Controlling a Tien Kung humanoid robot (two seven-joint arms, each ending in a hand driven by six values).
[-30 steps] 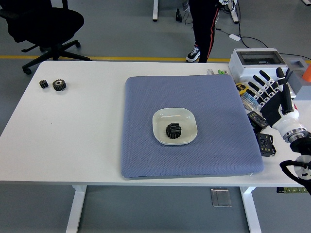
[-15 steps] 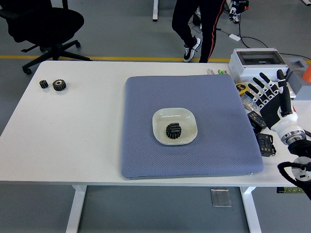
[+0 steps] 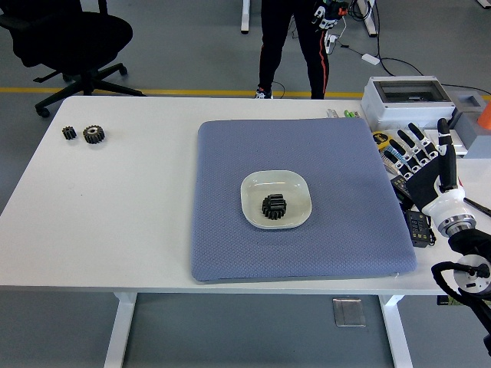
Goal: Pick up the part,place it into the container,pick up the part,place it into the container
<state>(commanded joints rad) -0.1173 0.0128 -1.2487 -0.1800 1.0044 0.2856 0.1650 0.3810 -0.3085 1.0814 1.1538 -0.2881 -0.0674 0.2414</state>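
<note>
A black gear part lies inside the white square dish, which sits in the middle of the blue-grey mat. Two more black gears, a small one and a larger one, rest on the bare table at the far left. My right hand hovers over the table's right edge, beside the mat, fingers spread and holding nothing. The left arm does not show.
A grey box stands at the back right, with small black devices and other clutter near my right hand. A person's legs are beyond the far edge. A black office chair stands at the upper left.
My right hand has drifted down and slightly left, toward the mat. The person behind the table has walked to the left.
</note>
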